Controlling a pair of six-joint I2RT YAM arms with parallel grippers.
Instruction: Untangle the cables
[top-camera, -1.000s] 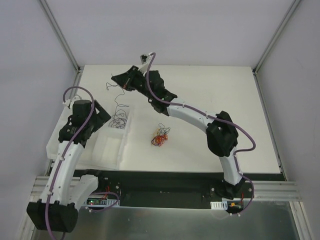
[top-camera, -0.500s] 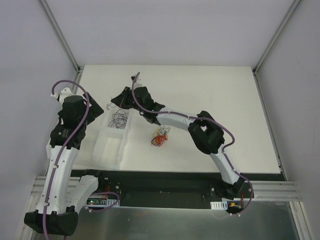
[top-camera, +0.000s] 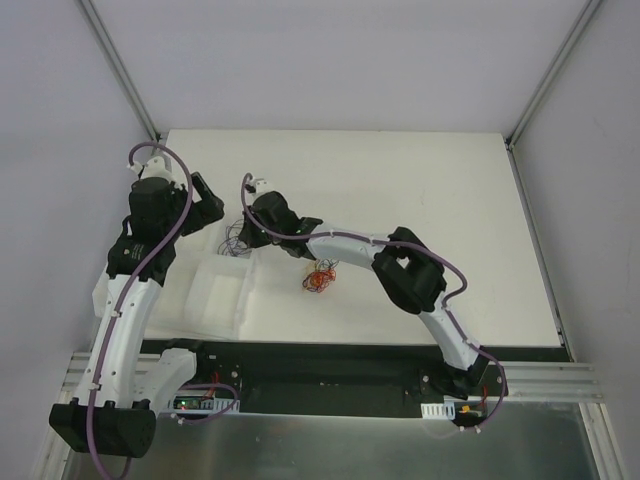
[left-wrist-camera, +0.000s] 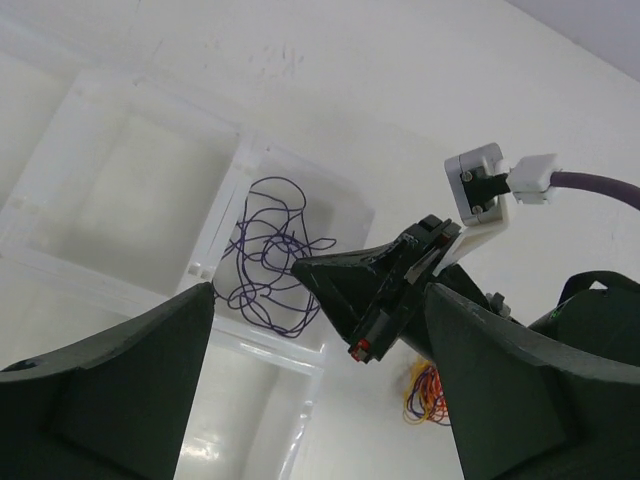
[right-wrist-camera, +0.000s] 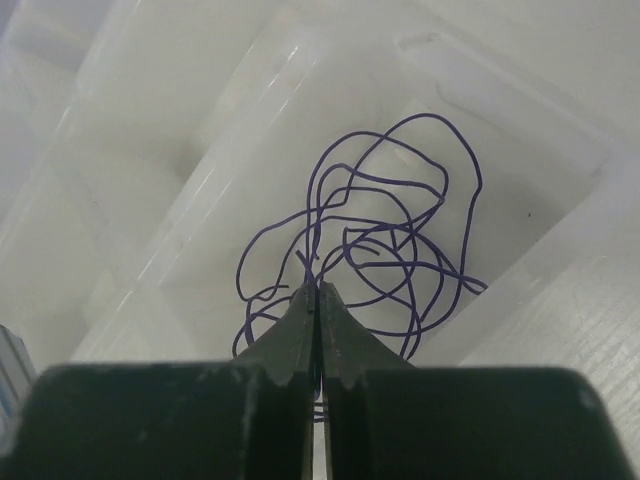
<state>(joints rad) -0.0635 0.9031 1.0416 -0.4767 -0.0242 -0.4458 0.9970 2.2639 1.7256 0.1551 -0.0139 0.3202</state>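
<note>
A small orange, red, yellow and purple knot of cables (top-camera: 320, 277) lies on the table just right of the tray; it also shows in the left wrist view (left-wrist-camera: 428, 392). Several loose purple cables (right-wrist-camera: 385, 240) lie curled in the back right compartment of the white tray (top-camera: 215, 300). My right gripper (right-wrist-camera: 315, 287) is shut on one purple cable strand, its tips down in that compartment (top-camera: 242, 236). My left gripper (left-wrist-camera: 318, 292) is open and empty, held above the tray (top-camera: 207, 197), looking down on the right gripper (left-wrist-camera: 385, 290).
The tray (left-wrist-camera: 150, 190) has several compartments with low walls and stands at the table's left edge. The right arm (top-camera: 400, 265) stretches across the table's middle, just behind the knot. Metal frame posts (top-camera: 120, 70) stand at the back corners.
My right gripper has come from the back of the table down into the tray compartment with the purple strand. My left gripper has lifted.
</note>
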